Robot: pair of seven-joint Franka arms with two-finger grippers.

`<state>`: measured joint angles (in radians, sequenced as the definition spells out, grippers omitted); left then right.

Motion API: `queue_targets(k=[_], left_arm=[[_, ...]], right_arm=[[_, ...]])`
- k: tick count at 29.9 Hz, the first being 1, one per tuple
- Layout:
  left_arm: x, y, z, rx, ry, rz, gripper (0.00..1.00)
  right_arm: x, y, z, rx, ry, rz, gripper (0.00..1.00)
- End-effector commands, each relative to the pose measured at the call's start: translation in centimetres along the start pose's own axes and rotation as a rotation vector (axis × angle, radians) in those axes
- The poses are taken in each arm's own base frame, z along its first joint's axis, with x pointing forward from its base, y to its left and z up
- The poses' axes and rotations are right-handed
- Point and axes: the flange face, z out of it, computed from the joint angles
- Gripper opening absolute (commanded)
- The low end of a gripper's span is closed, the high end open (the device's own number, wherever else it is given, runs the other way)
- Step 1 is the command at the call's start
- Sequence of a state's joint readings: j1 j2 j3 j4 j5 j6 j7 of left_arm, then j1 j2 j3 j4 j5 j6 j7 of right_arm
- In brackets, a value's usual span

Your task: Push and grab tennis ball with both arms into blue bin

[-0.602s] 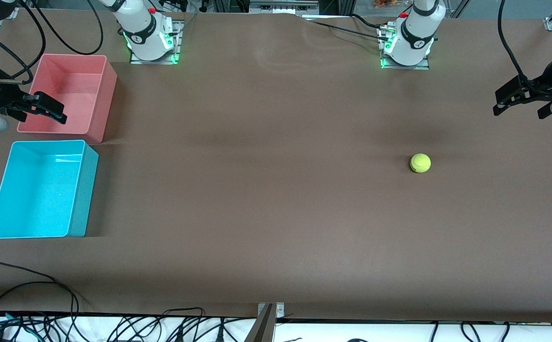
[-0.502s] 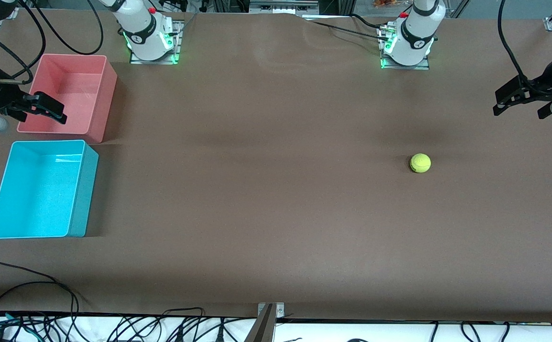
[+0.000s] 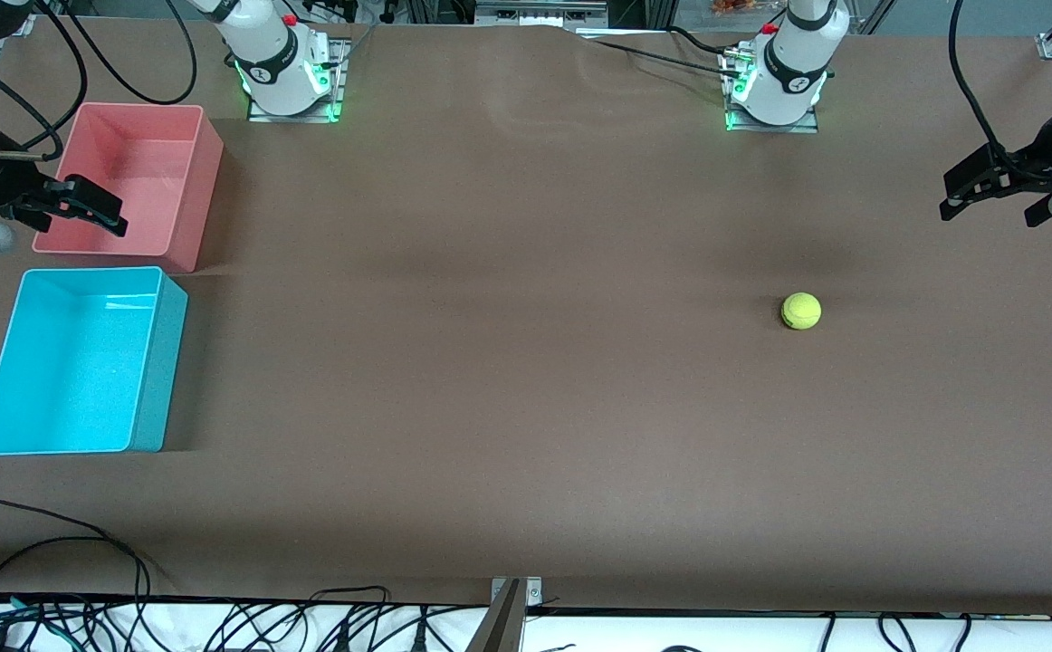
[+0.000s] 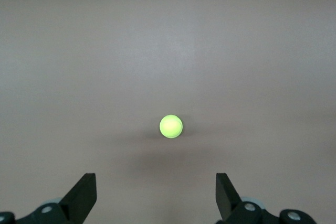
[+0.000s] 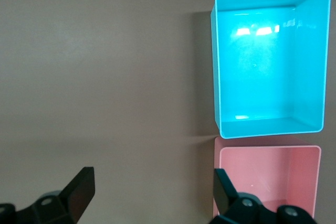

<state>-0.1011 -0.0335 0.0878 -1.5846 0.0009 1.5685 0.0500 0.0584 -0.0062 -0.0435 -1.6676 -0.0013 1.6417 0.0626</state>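
The tennis ball [image 3: 800, 311] lies alone on the brown table toward the left arm's end; it also shows in the left wrist view [image 4: 171, 126]. My left gripper [image 3: 988, 214] hangs open and empty over the table's left-arm end, well apart from the ball; its own view [image 4: 155, 191] shows the jaws wide apart. The blue bin [image 3: 160, 371] stands empty at the right arm's end and shows in the right wrist view [image 5: 262, 127]. My right gripper [image 3: 91, 214] hangs open and empty over the table beside the inner edge of the pink bin; its own view [image 5: 153, 187] shows bare table between the jaws.
An empty pink bin [image 3: 204, 186] stands next to the blue bin, farther from the front camera, and shows in the right wrist view [image 5: 269, 149]. The arm bases [image 3: 286, 81] [image 3: 775, 86] stand along the table's top edge. Cables [image 3: 82, 620] lie off the front edge.
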Motion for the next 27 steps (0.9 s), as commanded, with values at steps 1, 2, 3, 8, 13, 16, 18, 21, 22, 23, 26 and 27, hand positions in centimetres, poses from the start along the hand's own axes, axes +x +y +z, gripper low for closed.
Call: queue_targets(k=[1, 2, 3, 8, 13, 16, 18, 21, 22, 23, 26, 27], left_arm=[[0.4, -0.16, -0.68, -0.01, 0.009, -0.006, 1.0], [0.4, -0.16, -0.68, -0.01, 0.009, -0.006, 1.0], [0.4, -0.16, -0.61, -0.01, 0.008, -0.006, 1.0], [0.4, -0.16, -0.68, -0.01, 0.009, -0.005, 1.0], [0.39, -0.24, -0.68, -0.01, 0.009, -0.006, 1.0], [0.44, -0.09, -0.52, -0.008, 0.006, -0.003, 1.0], [0.49, -0.09, -0.51, -0.008, 0.006, -0.003, 1.0], [0.49, -0.17, -0.51, -0.008, 0.006, -0.005, 1.0], [0.49, -0.17, -0.51, -0.008, 0.006, -0.003, 1.0], [0.49, -0.17, -0.51, -0.008, 0.006, -0.002, 1.0], [0.53, -0.19, -0.35, -0.007, 0.003, 0.006, 1.0], [0.48, -0.32, -0.44, -0.01, 0.005, 0.007, 1.0]], right_arm=[[0.12, -0.39, -0.75, -0.009, -0.001, 0.001, 1.0], [0.14, -0.48, -0.84, -0.008, 0.002, 0.0, 1.0], [0.18, -0.48, -0.76, -0.008, 0.0, 0.0, 1.0], [0.12, -0.39, -0.75, -0.009, -0.001, 0.001, 1.0], [0.12, -0.47, -0.75, -0.009, -0.001, 0.0, 1.0], [0.12, -0.48, -0.75, -0.009, -0.001, -0.002, 1.0], [0.12, -0.48, -0.75, -0.009, -0.001, -0.002, 1.0], [0.12, -0.56, -0.83, -0.008, 0.0, -0.004, 1.0], [0.12, -0.56, -0.83, -0.008, 0.0, -0.004, 1.0], [0.11, -0.65, -0.83, -0.008, 0.0, -0.005, 1.0], [0.1, -0.73, -0.83, -0.009, 0.0, -0.007, 1.0], [0.1, -0.73, -0.83, -0.009, 0.0, -0.007, 1.0]])
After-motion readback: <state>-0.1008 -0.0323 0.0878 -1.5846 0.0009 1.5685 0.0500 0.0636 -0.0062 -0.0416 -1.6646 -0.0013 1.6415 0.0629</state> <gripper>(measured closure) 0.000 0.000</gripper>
